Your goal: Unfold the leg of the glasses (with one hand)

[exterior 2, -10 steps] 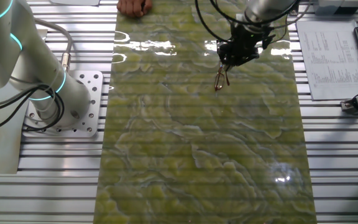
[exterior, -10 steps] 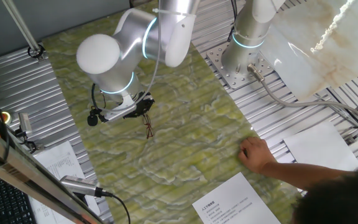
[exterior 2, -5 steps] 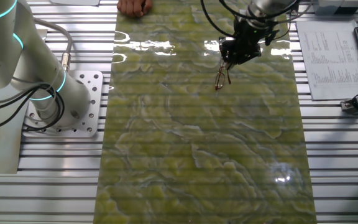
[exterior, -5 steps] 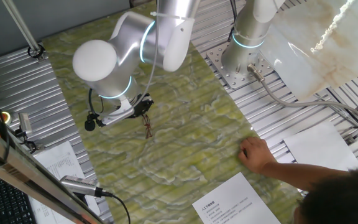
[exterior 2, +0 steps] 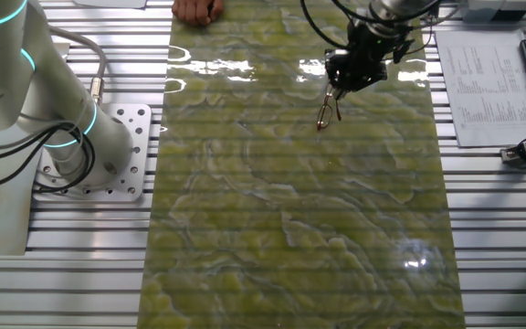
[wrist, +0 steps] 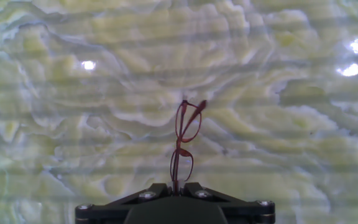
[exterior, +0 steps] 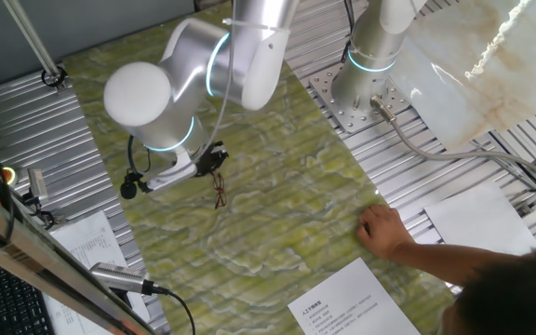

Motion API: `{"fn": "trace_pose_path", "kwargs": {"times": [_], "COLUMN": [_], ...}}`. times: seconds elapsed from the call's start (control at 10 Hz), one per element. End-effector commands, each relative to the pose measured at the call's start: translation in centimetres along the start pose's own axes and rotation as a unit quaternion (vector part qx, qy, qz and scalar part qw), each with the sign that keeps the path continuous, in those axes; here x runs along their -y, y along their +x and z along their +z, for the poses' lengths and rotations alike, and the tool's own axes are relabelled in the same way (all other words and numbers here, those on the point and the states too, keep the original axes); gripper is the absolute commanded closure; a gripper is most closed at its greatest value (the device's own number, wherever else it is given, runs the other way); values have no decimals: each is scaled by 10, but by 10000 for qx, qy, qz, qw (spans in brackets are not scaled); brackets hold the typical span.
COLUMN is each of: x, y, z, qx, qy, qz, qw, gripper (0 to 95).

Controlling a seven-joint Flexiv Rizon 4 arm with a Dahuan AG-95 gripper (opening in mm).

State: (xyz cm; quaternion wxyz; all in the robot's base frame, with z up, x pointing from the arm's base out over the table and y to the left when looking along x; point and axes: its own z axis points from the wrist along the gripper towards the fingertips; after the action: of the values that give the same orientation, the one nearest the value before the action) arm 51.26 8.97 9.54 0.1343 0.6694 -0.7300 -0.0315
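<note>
The glasses (wrist: 183, 142) have a thin reddish-brown wire frame and clear lenses. In the hand view they stick straight out from my black gripper (wrist: 174, 188), whose two fingers are closed on the near end of the frame. In one fixed view the glasses (exterior: 219, 190) hang below the gripper (exterior: 214, 164), just over the green marbled mat (exterior: 277, 186). In the other fixed view the glasses (exterior 2: 327, 111) hang below the gripper (exterior 2: 343, 80). The far leg end sits folded against the lenses.
A person's bare hand (exterior: 384, 230) rests on the mat's edge at the right, next to white printed sheets (exterior: 347, 302). My silver arm's base (exterior: 370, 74) stands at the back. Ribbed metal table (exterior 2: 510, 228) surrounds the mat. A paper (exterior 2: 487, 78) lies at its side.
The arm has shifted slightly, carrying the glasses with it toward the mat's far edge in the other fixed view. The grip on the glasses is unchanged.
</note>
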Motion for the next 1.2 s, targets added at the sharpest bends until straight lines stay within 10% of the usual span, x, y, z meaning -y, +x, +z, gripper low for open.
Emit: {"fn": "trace_pose_path", "kwargs": {"times": [0.1,0.5,1.2], "x": [3,3,4], "y": [-3,-3,-4], "z": [-2,-3,-4], "qx": [-87,-376,-315], "qy": [-34,0,-14], "qz": [60,-101,69], "qw": [9999,9992,9995], "gripper": [950,950,950]}}
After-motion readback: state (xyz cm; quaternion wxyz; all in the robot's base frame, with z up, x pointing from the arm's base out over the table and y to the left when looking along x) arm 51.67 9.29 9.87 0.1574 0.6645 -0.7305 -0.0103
